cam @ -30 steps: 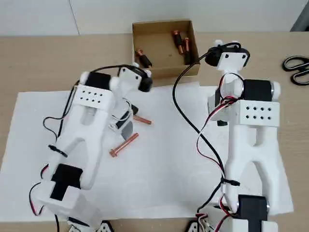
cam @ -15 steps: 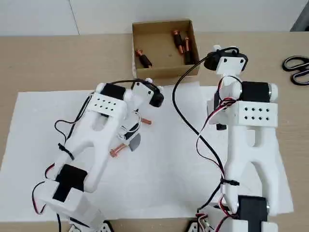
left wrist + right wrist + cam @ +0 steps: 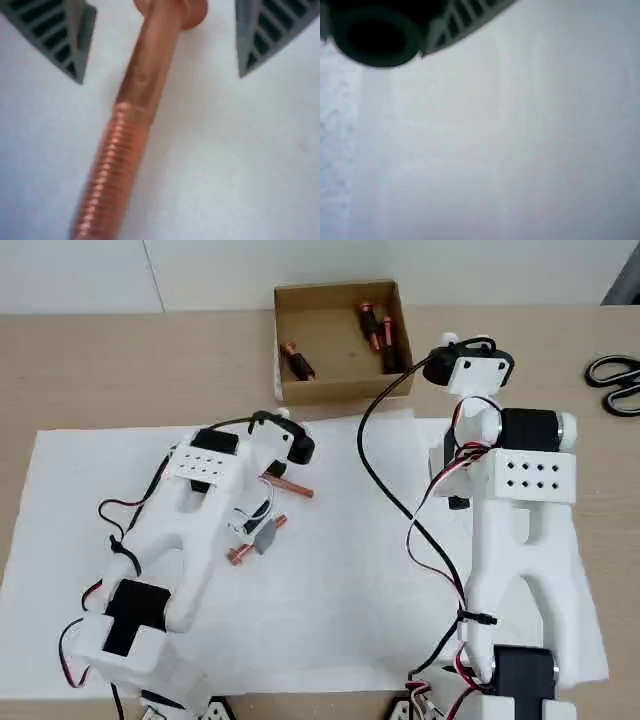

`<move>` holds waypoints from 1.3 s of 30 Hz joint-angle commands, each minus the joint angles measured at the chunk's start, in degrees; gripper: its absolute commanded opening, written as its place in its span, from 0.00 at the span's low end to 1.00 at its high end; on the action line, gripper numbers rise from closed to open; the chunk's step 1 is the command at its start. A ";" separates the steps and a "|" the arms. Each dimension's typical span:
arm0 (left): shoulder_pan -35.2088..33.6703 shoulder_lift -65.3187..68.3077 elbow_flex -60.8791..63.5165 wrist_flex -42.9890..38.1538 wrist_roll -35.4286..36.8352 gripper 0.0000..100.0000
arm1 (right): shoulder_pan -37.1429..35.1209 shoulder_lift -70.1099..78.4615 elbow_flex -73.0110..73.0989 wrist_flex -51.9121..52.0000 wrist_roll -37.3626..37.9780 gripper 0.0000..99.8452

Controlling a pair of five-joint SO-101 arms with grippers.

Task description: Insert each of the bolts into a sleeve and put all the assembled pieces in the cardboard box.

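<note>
A copper bolt (image 3: 241, 554) lies on the white sheet (image 3: 340, 590). My left gripper (image 3: 263, 537) is down over it and open. In the left wrist view the bolt (image 3: 135, 125) lies between the grey fingertips (image 3: 60, 35), nearer its head end, with a gap on both sides. A second copper bolt (image 3: 293, 487) lies just beyond, by the left wrist. My right gripper (image 3: 455, 485) hangs low at the sheet's right side, under its own arm. In the right wrist view a black sleeve (image 3: 375, 40) sits end-on against a ribbed finger (image 3: 465, 20). The cardboard box (image 3: 340, 390) holds three assembled pieces (image 3: 296, 360).
Black scissors (image 3: 615, 375) lie on the bare wooden table at the far right. A black cable (image 3: 385, 490) loops from the right arm over the sheet's middle. The sheet's near half is flat, with nothing lying on it.
My left arm swung toward the near bolt and came down until its open fingers straddle it. The bolts have kept their places. The right arm has barely shifted.
</note>
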 commanded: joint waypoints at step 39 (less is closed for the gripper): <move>4.13 -0.18 8.31 -6.59 -0.35 0.06 | 0.22 -2.86 -0.44 -0.84 -0.09 0.00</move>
